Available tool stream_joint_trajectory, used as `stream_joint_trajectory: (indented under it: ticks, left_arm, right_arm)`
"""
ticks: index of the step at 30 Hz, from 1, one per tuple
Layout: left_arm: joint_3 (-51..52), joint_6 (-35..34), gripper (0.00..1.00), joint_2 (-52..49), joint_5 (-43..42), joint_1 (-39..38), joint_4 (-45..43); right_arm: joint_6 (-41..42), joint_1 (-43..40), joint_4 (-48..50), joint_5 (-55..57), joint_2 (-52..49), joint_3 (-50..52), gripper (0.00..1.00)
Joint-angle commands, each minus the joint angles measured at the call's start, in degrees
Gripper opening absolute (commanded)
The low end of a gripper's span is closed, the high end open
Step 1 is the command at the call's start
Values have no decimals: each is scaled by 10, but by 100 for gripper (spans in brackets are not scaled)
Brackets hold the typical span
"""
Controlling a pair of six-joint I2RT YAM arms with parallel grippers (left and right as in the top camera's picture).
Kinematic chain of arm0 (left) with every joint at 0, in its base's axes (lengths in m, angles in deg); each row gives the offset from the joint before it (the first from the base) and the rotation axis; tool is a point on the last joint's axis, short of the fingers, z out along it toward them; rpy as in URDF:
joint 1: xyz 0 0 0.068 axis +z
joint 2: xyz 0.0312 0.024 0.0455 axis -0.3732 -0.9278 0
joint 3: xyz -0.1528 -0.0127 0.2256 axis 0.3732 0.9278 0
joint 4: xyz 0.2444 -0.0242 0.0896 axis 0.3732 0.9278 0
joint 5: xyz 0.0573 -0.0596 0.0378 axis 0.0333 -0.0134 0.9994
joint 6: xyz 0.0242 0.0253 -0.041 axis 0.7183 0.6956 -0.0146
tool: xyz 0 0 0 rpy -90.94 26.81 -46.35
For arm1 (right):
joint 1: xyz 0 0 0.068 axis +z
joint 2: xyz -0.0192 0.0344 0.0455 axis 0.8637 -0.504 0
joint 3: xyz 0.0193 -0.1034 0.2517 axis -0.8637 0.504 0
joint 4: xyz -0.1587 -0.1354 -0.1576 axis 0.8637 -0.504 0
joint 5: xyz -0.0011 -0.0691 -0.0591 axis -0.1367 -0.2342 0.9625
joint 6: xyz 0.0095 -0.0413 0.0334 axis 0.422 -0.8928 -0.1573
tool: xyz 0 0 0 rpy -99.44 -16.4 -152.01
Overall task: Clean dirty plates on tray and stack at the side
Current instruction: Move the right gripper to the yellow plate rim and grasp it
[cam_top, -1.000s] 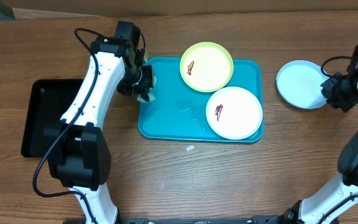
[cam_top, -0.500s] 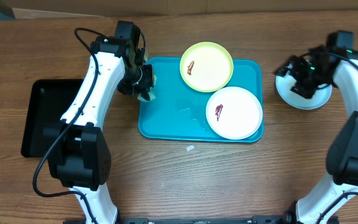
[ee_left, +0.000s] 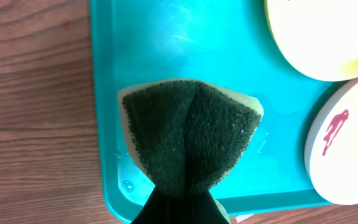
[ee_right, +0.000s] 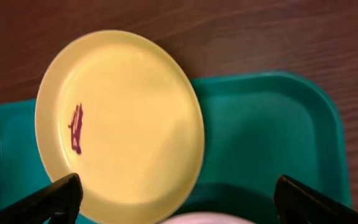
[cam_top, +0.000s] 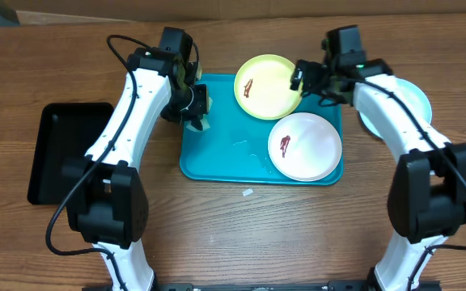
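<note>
The wooden counter (cam_top: 298, 234) carries a turquoise tray (cam_top: 217, 158) at its middle, and a black tray (cam_top: 59, 153) lies well off the turquoise tray's left end. A yellow-green plate (cam_top: 269, 86) sits at the middle of the tray's far side, overhanging the far rim. A white plate (cam_top: 305, 145) lies in the tray's near right corner. Each bears a reddish smear (ee_right: 76, 129). A bluish-white plate (cam_top: 417, 101) rests on the counter beyond the tray's right end, partly hidden by the right arm, with no stain that I can make out.

The left fingers (cam_top: 191, 105) are clamped on a dark scouring sponge (ee_left: 188, 134), which hangs over the tray's left end. The right fingers (ee_right: 61, 196) stand wide apart and empty, above the tray's far right corner and just beside the yellow-green plate.

The yellow-green plate looks to be the one in hand. A sound grip would take its far edge, where it overhangs the tray rim and leaves room beneath, with one finger under the lip and one on top. Keep that grip on the side away from the smear, so the sponge has a free path across it from the tray's left. Hold the plate level and firm. Thin plastic is likely to skate or tip under the sponge's push, and the white plate lies close enough to be knocked.
</note>
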Motion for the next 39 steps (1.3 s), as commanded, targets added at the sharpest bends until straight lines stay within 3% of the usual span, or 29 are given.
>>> stream_joint_trajectory:
  ticks: [1, 5, 11, 18, 27, 33, 37, 39]
  left_arm:
    - [-6, -2, 4, 12, -8, -8, -3]
    - [-6, -2, 4, 12, -8, -17, -7]
    - [-6, -2, 4, 12, -8, -23, -17]
    - [-6, -2, 5, 12, -8, -26, -20]
    - [-6, -2, 5, 12, -8, -32, -20]
    - [-6, -2, 4, 12, -8, -35, -20]
    - [-6, -2, 4, 12, -8, -38, -22]
    - [-6, -2, 4, 12, -8, -41, -24]
  right_arm:
    - [48, -1, 23, 54, -35, -13, 100]
    - [85, -1, 40, 53, -64, -13, 89]
    - [51, 0, 65, 20, -85, -13, 82]
    - [52, 0, 83, 21, -103, -12, 44]
    - [52, 0, 79, 0, -117, -9, 42]
    - [52, 3, 79, -12, -137, -9, 29]
    - [51, 10, 76, -25, -137, -9, 6]
    - [49, 17, 77, -37, -137, -9, 4]
